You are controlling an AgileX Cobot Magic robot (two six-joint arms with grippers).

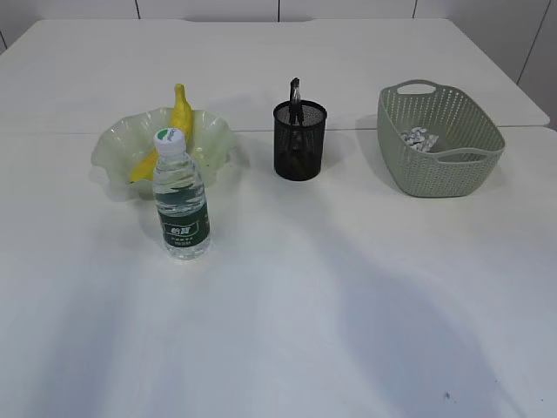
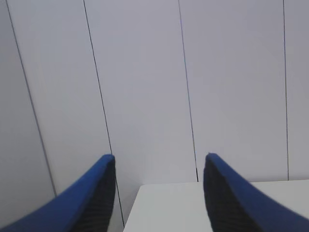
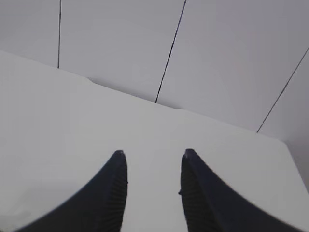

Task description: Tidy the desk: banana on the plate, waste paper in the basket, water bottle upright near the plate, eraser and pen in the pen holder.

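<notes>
water bottle (image 1: 182, 206) upright just before plate (image 1: 117, 139), banana (image 1: 177, 122) on it | likely light, slick, thin-walled: grip mid-label, gently | pen holder (image 1: 300, 140) with pen; waste paper (image 1: 419, 138) in basket (image 1: 474, 157) | left claw (image 2: 159, 193), right claw (image 3: 153, 186) released, empty, off counter (image 1: 348, 305)

My exterior cam looks down at a slant across the desk (image 1: 305, 287), mid-range. Both wrist cams sit raised, facing the panelled wall (image 2: 145, 72) past the desk's far edge; desk and wall are the only overlap.
</notes>
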